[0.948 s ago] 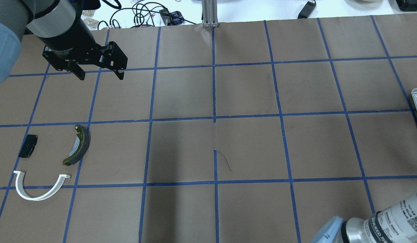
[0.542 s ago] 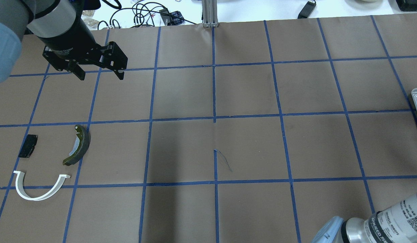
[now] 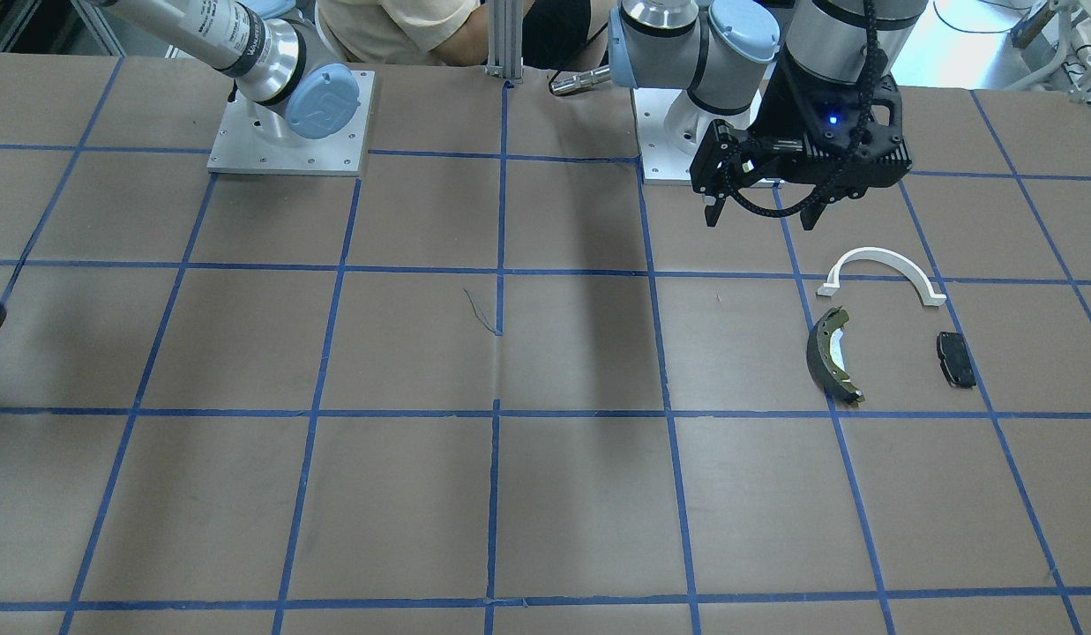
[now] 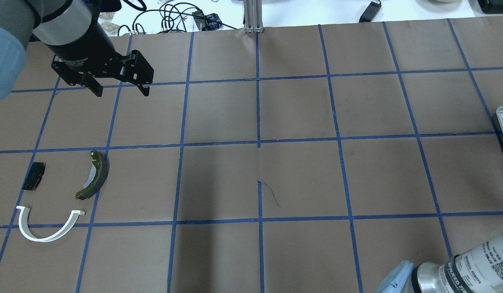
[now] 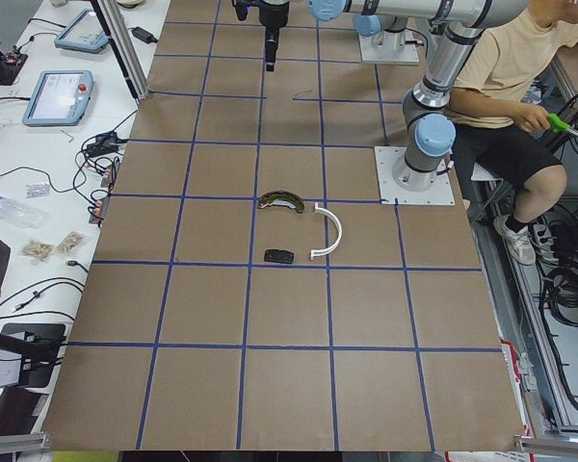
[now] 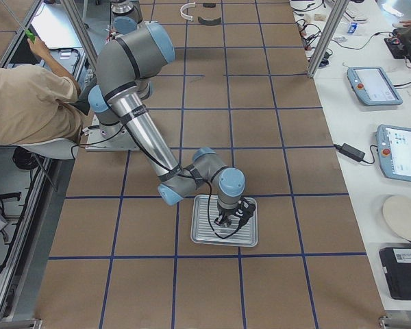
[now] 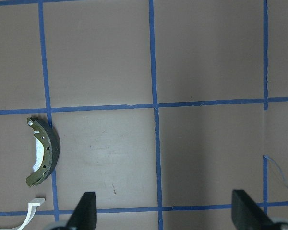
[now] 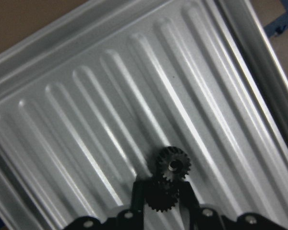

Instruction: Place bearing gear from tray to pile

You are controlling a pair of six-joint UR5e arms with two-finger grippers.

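The right hand (image 8: 162, 188) is pinching the black bearing gear (image 8: 173, 165) narrowly between its fingers, low over the ribbed metal tray (image 8: 86, 100), seemingly securing it before any lift. The left hand (image 4: 121, 92) is hanging wide and empty above the counter (image 4: 300, 175), standing clear of the pile: brake shoe (image 4: 94, 175), white half-ring (image 3: 878, 254), black pad (image 4: 33, 176). Only the right wrist view is showing the gear; the overhead is catching merely the tray's edge.
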